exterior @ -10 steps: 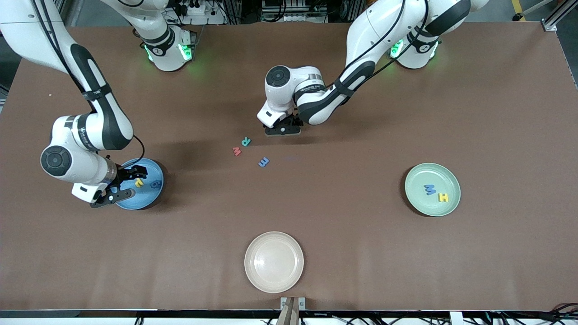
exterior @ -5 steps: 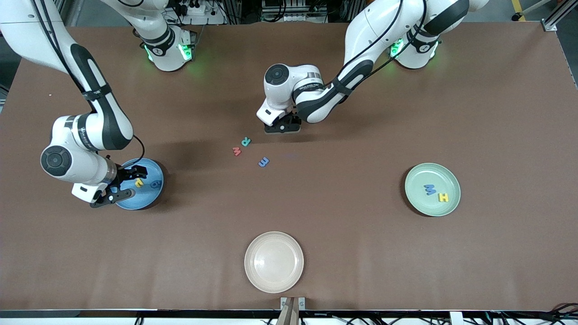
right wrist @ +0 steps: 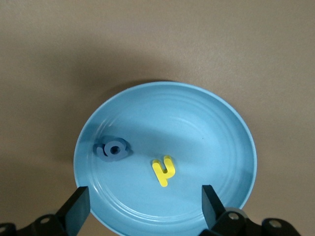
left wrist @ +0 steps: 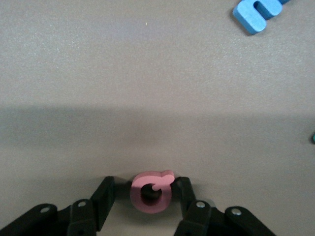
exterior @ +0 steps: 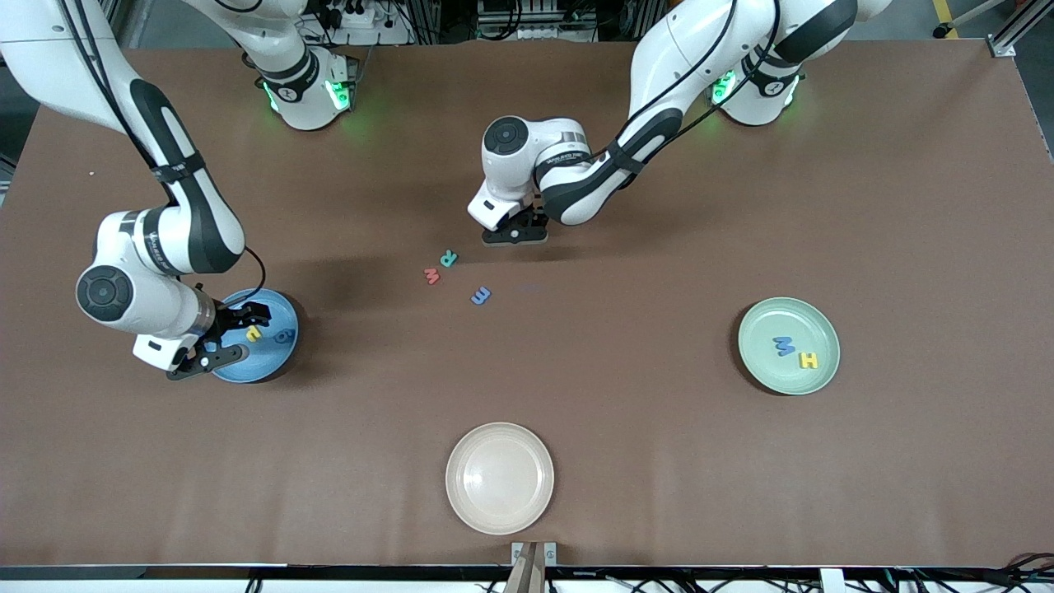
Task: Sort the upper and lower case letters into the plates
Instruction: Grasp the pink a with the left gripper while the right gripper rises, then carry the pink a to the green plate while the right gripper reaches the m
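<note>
Left gripper (left wrist: 151,194) fingers closing in around pink letter (left wrist: 151,191); right gripper (right wrist: 142,204) fingers spread over blue plate (right wrist: 216,128).

The table (exterior: 659,461) carries a matt, finely grained brown covering. The blue plate (right wrist: 206,128) shows a smooth, slightly glossy plastic-like finish; the pink letter (left wrist: 151,191) looks matt and foam-like, and the gripper fingers (left wrist: 101,204) are matt black

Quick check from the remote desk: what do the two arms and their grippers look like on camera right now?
Both arms are glossy white with dark grey-black joint bands and black cables clipped along the links; green lights glow at their bases. The left gripper and right gripper are matte black, two-fingered, with silver screw heads on the linkage and flat, squared fingertips.
</note>
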Tool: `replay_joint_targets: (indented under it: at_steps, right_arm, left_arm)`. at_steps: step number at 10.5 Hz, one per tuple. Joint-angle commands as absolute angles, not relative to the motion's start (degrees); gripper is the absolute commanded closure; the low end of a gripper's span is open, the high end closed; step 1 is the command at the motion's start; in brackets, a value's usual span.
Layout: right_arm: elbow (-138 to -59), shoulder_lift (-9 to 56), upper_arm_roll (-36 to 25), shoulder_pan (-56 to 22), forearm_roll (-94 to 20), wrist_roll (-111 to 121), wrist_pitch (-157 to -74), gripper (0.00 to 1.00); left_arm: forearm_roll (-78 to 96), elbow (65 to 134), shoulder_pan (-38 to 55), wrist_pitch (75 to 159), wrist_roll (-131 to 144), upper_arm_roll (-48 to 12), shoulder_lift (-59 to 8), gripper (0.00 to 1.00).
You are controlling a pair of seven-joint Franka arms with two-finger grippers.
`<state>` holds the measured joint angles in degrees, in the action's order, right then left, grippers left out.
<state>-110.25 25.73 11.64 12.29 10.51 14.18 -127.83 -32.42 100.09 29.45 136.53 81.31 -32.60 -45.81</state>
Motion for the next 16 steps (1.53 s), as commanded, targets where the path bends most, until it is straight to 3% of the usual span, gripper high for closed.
replay_joint_targets:
  at_steps: [1, 2, 5, 7, 10, 16]
  right_arm:
    - [-107.95, 24.79, 12.04, 12.57, 10.9, 13.98, -124.91, 0.0]
    - [-106.36, 24.96, 12.04, 12.31, 10.81, 13.89, -123.67, 0.0]
    - [-105.03, 25.05, 11.95, 11.08, 10.81, 12.74, -123.92, 0.0]
    - [-103.63, 25.05, 12.04, 9.15, 10.81, 12.66, -123.58, 0.0]
    - [-102.66, 25.22, 11.95, 7.12, 10.81, 10.2, -123.66, 0.0]
    - [-101.87, 25.31, 12.04, 6.86, 10.72, 8.44, -123.66, 0.0]
  left_arm:
    - [-34.28, 100.81, 29.27, 137.29, 82.62, -32.26, -45.7, 0.85]
    - [-34.19, 100.72, 29.27, 137.29, 82.7, -31.82, -45.7, 1.0]
    - [-34.19, 100.63, 27.96, 136.94, 83.32, -31.46, -44.13, 1.0]
    - [-34.1, 100.72, 24.01, 135.28, 82.54, -31.55, -38.61, 1.0]
    - [-32.88, 100.55, 12.61, 133.25, 73.25, -32.34, -31.31, 1.0]
    - [-20.32, 97.04, -14.2, 118.24, 37.85, -36.47, -21.63, 1.0]
